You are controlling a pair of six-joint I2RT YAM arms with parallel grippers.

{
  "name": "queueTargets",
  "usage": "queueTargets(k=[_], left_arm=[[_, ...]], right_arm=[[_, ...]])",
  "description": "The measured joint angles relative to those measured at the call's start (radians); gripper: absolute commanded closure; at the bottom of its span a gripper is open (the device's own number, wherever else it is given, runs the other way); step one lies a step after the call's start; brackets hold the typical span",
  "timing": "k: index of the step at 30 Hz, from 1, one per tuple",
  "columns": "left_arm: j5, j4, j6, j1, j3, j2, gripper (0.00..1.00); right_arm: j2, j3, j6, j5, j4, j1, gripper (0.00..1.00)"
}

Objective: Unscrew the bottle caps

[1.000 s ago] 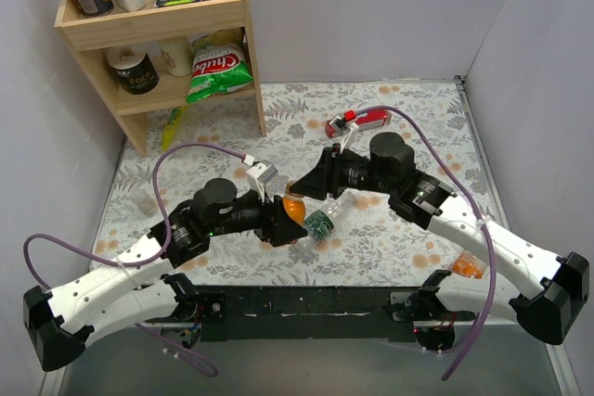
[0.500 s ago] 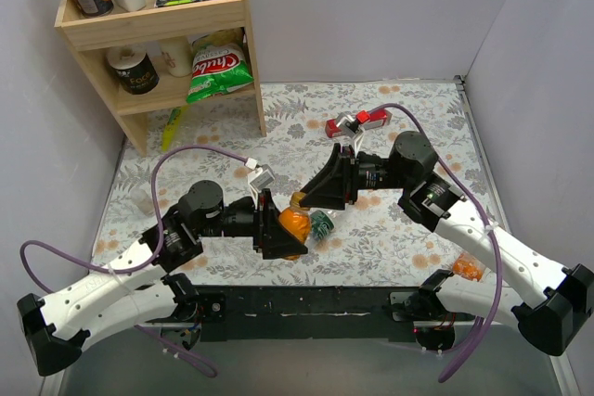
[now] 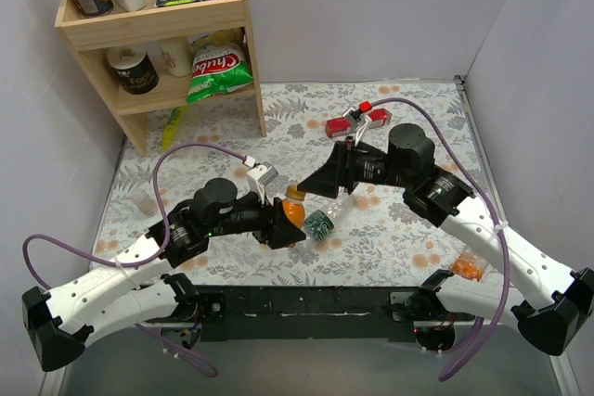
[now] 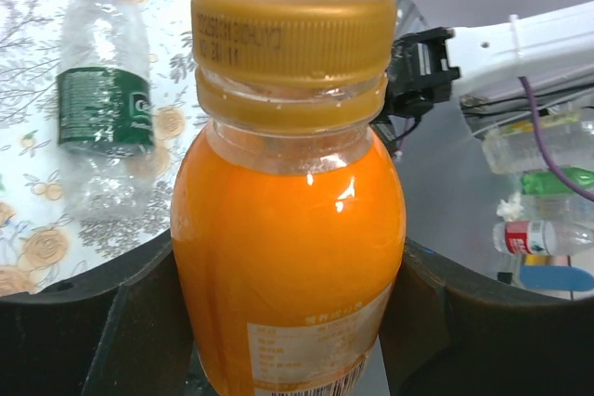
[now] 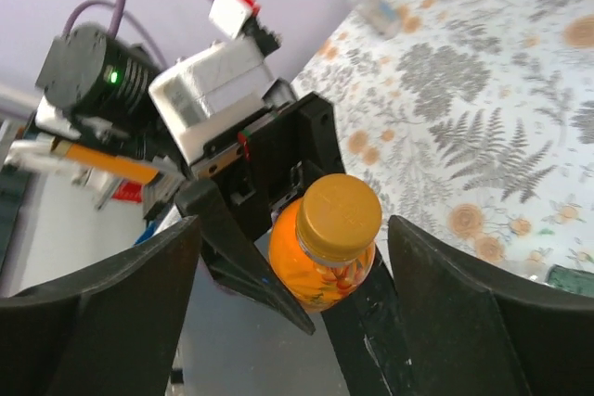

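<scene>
Left gripper [image 3: 282,223] clamps the short orange bottle [image 4: 288,238], raised mid-table on the near side, arm reaching right. Orange cap [image 4: 292,20] still on. Right gripper [image 3: 311,183] faces the cap with jaws wide, not touching it, arm reaching left. Step looks like cap grip. Next probably close, then twist.
</scene>
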Motion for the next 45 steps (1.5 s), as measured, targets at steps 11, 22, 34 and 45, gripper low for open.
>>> queueTargets(k=[11,22,34,45], left_arm=[[-0.090,-0.039,0.052,0.000,0.003,-0.003,0.82],[-0.111,-0.050,0.064,0.000,-0.011,-0.023,0.82],[-0.116,-0.059,0.066,0.000,-0.017,-0.028,0.82],[-0.007,-0.003,0.016,-0.002,-0.031,-0.060,0.81]], right_arm=[[0.105,0.116,0.077,0.292,-0.242,0.069,0.22],[0.138,0.114,0.132,0.295,-0.182,0.111,0.26],[0.204,0.114,0.142,0.267,-0.137,0.134,0.72],[0.103,0.010,0.094,0.181,0.000,0.137,0.99]])
